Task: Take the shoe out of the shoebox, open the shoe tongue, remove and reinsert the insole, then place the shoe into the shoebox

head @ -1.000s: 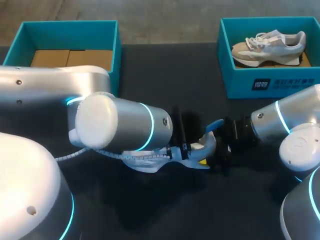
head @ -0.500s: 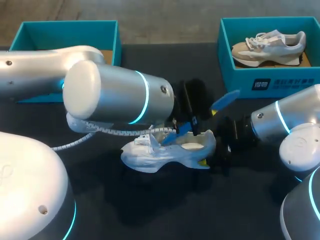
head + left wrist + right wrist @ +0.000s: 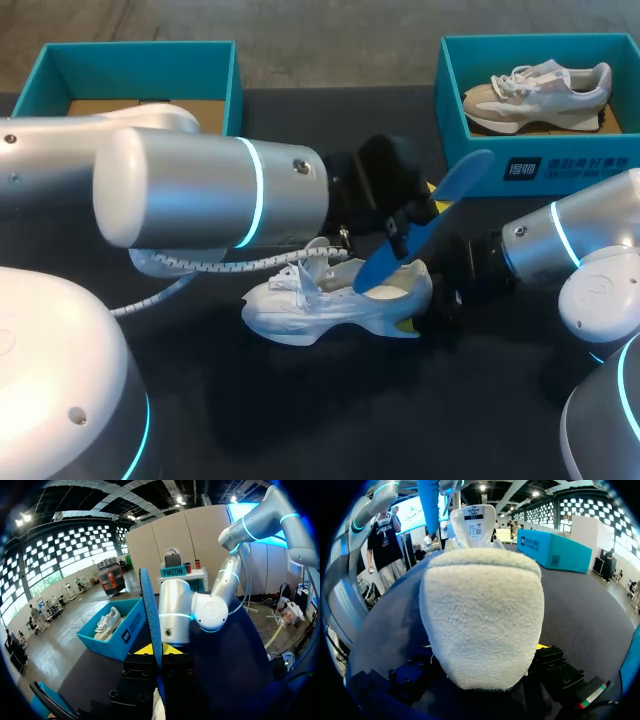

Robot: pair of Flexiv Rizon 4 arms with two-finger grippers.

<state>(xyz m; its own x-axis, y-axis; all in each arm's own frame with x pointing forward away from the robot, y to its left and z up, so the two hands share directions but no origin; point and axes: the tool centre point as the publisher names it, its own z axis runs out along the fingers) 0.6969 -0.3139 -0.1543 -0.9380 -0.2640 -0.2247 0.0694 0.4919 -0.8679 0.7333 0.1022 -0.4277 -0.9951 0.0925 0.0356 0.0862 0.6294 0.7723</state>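
Observation:
A white shoe [image 3: 320, 300] stands on its sole on the black table, toe toward my left arm. My right gripper [image 3: 422, 310] clasps its fuzzy heel [image 3: 480, 615] from both sides, with the raised tongue [image 3: 472, 525] ahead of it. My left gripper [image 3: 398, 228] hovers just above the shoe's opening, shut on a blue insole [image 3: 430, 212] that slants up and to the right, its lower end still at the opening. In the left wrist view the insole [image 3: 150, 612] stands on edge between the yellow tips of the left gripper [image 3: 159, 652].
A teal shoebox [image 3: 540, 165] at the back right holds a second, beige and white shoe [image 3: 535, 88]. Another teal box [image 3: 140, 55] with a cardboard floor stands at the back left, partly behind my left arm.
My left gripper has risen and drawn the blue insole up out of the shoe, swinging it toward the back right. The right gripper and the shoe have stayed put.

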